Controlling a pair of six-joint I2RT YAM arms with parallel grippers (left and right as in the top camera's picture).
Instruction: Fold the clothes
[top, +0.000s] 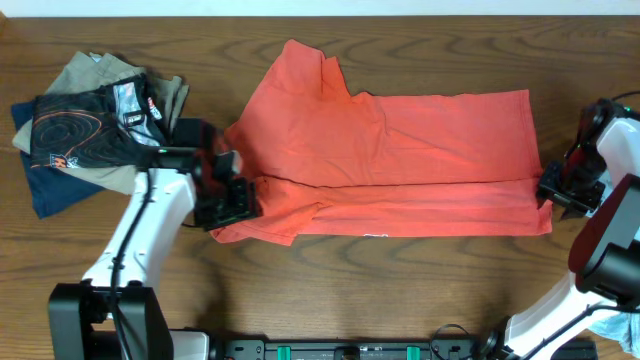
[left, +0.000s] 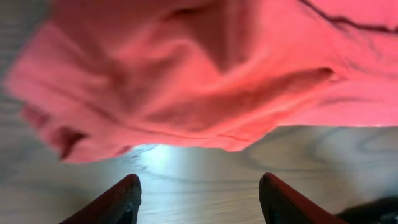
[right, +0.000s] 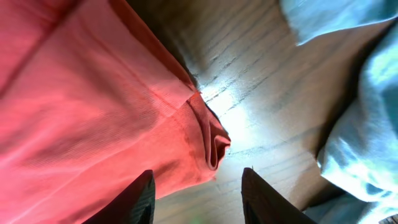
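Left gripper (left: 200, 186) stands wide open and empty over bare tabletop (left: 186, 155), just short of the left end of the coral-red T-shirt (top: 400, 160). The right gripper (right: 198, 182) is likewise spread with nothing in it, the shirt's lower right corner just ahead. The shirt lies folded lengthwise across the middle of the tabletop. A blurred light-blue cloth (right: 360, 143) seems to lie near that corner. Other garments (top: 90, 120) sit stacked at far left.

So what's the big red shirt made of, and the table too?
The red shirt looks like soft knit cloth, maybe cotton: matte, fine weave, floppy wrinkles. The table looks like wood or wood-look laminate: brown grain lines, slight shine.
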